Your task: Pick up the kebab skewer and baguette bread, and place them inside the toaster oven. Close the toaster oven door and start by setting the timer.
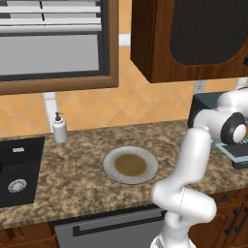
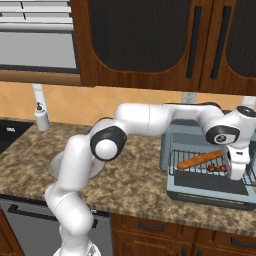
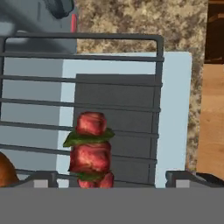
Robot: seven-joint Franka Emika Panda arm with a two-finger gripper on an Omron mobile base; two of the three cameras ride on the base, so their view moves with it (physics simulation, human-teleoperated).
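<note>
A: Looking at the right base view, where is the claw [image 2: 235,175]?

B: It hangs over the pulled-out wire rack [image 2: 181,161] of the toaster oven [image 2: 172,142], at the right end of the granite surface [image 2: 135,185]. The toaster oven door [image 2: 210,197] is folded down flat toward the near side.

A: Is the claw gripping anything?

B: No. In the hand view its 2 fingertips [image 3: 43,179] stand wide apart at the bottom corners, and the kebab skewer [image 3: 91,151] lies on the rack bars between them, touched by neither. The claw is open.

A: So the skewer is on the rack?

B: Yes. It has red meat chunks with green leaves between them, resting on the wire rack [image 3: 87,78] above the lowered toaster oven door [image 3: 175,109]. From the right base view the kebab skewer [image 2: 216,168] sits near the rack's right end, just beside the claw.

A: And the baguette bread?

B: The baguette bread [image 2: 199,160] lies on the same rack, slanted, left of the skewer and slightly farther back. Its rounded brown end [image 3: 5,170] shows at the lower left of the hand view.

A: What else is on the surface?

B: A round plate [image 1: 131,165] sits mid-surface. A soap dispenser [image 1: 59,128] stands by the far wall, with a black sink [image 1: 19,169] at the left.
</note>
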